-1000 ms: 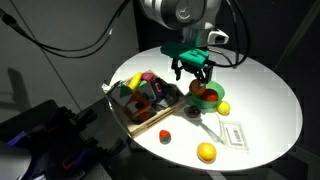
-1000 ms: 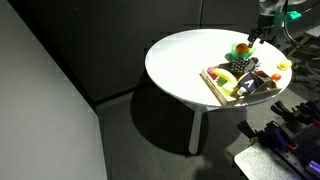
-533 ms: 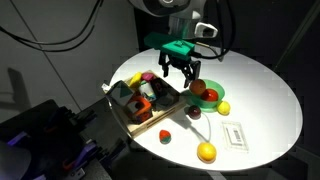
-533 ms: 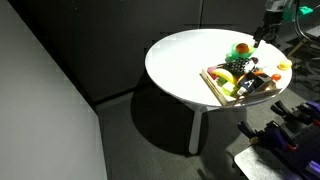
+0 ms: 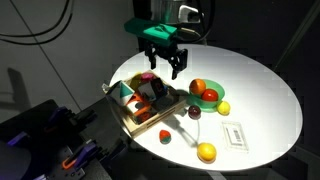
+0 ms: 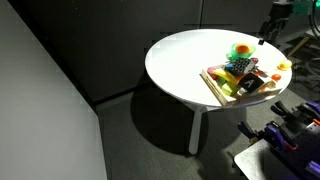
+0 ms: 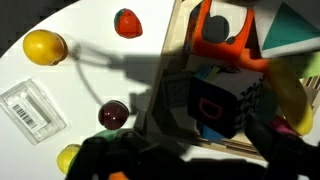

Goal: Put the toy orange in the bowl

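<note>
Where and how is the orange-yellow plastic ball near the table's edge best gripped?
Across its widest middle, from straight above. The orange-yellow plastic ball is round, so any finger direction serves, and it lies apart from other things on the round white table, probably leaving room on both sides.

Green bowl (image 5: pixel 214 103), seemingly deep-orange toy orange (image 5: pixel 198 86)
</note>
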You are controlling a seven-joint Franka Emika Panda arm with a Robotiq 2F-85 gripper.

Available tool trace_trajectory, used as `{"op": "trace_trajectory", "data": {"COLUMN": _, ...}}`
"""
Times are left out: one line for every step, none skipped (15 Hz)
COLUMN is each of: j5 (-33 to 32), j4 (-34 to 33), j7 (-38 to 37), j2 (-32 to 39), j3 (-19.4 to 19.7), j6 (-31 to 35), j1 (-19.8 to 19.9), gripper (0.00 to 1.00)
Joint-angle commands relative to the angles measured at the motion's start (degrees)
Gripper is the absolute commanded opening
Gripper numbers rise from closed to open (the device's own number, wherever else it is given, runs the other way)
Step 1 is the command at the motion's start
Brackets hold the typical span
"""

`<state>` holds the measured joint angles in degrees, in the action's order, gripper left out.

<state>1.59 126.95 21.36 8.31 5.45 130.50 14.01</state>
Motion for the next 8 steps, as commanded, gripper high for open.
{"op": "trace_trajectory", "data": {"j5": -1.0, "j4": 5.5, "j7": -1.1, "j2": -6.0, "j3": 0.9, "j6": 2.3, "j1": -1.8, "gripper": 1.00}}
{"op": "trace_trajectory", "data": {"j5": -1.0, "j4": 6.4, "j7": -1.3, "j2": -7.0, "j3": 1.0, "j6": 3.2, "j1": -2.1, "gripper": 1.00}}
{"op": "trace_trajectory", "data": {"j5": -1.1, "j4": 7.2, "j7": -1.4, "j2": -7.8, "j3": 1.0, "j6": 3.7, "j1": -2.3, "gripper": 1.00}}
{"op": "trace_trajectory", "data": {"j5": -1.0, "j4": 7.9, "j7": -1.5, "j2": -8.5, "j3": 1.1, "j6": 4.5, "j1": -2.6, "gripper": 1.00}}
{"op": "trace_trajectory", "data": {"j5": -1.0, "j4": 8.6, "j7": -1.6, "j2": -9.2, "j3": 1.1, "j6": 5.2, "j1": -2.7, "gripper": 1.00}}
{"op": "trace_trajectory", "data": {"j5": -1.1, "j4": 9.2, "j7": -1.7, "j2": -9.8, "j3": 1.2, "j6": 5.7, "j1": -2.9, "gripper": 1.00}}
{"op": "trace_trajectory", "data": {"j5": -1.1, "j4": 9.7, "j7": -1.9, "j2": -10.4, "j3": 1.2, "j6": 6.3, "j1": -3.1, "gripper": 1.00}}
{"op": "trace_trajectory", "data": {"j5": -1.1, "j4": 10.1, "j7": -2.1, "j2": -10.7, "j3": 1.3, "j6": 6.8, "j1": -3.3, "gripper": 1.00}}
